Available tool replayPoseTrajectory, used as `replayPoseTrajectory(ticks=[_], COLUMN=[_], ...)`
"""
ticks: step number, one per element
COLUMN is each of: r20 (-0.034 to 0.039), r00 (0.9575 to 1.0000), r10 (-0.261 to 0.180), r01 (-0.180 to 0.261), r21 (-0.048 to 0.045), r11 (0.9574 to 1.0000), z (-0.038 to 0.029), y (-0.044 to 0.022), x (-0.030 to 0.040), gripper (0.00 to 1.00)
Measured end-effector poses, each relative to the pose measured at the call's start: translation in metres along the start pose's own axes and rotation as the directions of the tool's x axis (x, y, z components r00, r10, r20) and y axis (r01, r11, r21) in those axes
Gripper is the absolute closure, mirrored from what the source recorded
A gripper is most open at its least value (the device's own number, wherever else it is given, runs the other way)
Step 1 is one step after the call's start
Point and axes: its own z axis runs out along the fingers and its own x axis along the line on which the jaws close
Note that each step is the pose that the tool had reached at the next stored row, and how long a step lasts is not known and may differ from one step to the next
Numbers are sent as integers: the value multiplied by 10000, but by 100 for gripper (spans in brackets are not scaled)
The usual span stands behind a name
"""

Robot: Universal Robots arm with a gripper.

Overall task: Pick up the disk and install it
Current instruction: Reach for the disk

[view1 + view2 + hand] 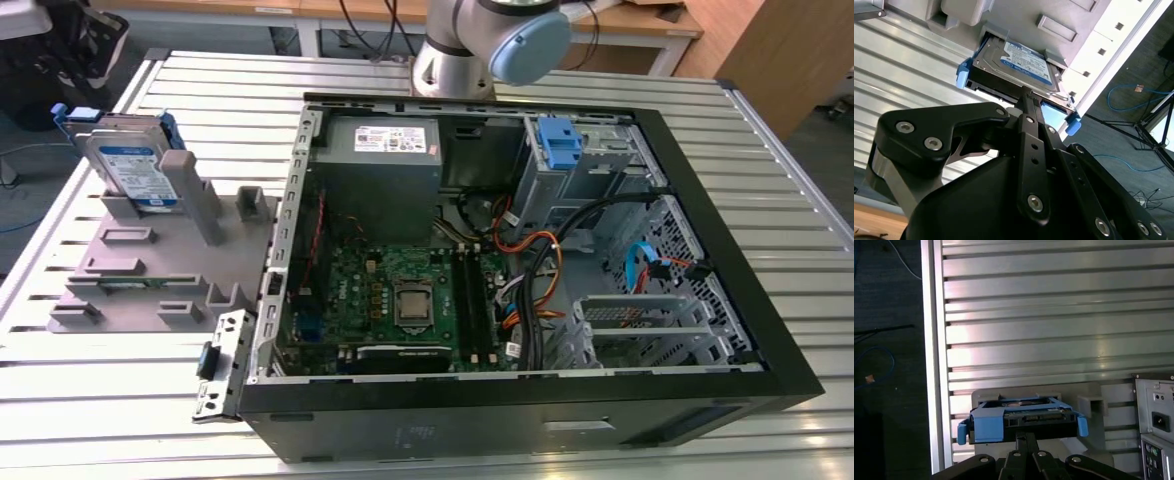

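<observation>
**Colleague:** Where's the disk?

**Operator:** I see the disk (pixel 130 165) standing on edge in a slot of the grey fixture (pixel 147 270), at the far side of the slatted table (pixel 801 200), on the exterior view's left. It's well apart from the open computer case (pixel 747 330). In both wrist views its upper edge and blue carrier sit just beyond my gripper (pixel 1026 93).

**Colleague:** Fingers?

**Operator:** They're pressed together and hold nothing. As far as I can judge they're not touching the disk either.

**Colleague:** What worries you?

**Operator:** Three things. With the fingers together, going down would strike the disk's upper edge instead of straddling it. The carrier is thin blue plastic, so I think a grip on its tabs rather than the metal body could flex and slip. And the disk sits snug in its slot, so a crooked pull might bind it or drag the fixture. Inside the case, orange and black cables (pixel 541 262) lie loose near the drive cage, where I'd expect a carried disk to snag.

**Colleague:** Any writing?

**Operator:** The disk has a white label with a blue band, and the grey metal box (pixel 380 170) at the far end of the case has a white sticker. I can't make out the print on either.
</observation>
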Motion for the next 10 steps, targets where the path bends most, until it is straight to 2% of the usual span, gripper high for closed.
replayPoseTrajectory(ticks=[7,9,10], r20=[-10,-149,-152], r00=[10000,9999,9999], r10=[2,9,10], r01=[-2,-9,-10], r21=[-10,2,4], r11=[10000,10000,10000], z=[3,4,3], y=[2,2,2], x=[1,0,0], gripper=[89,89,89])
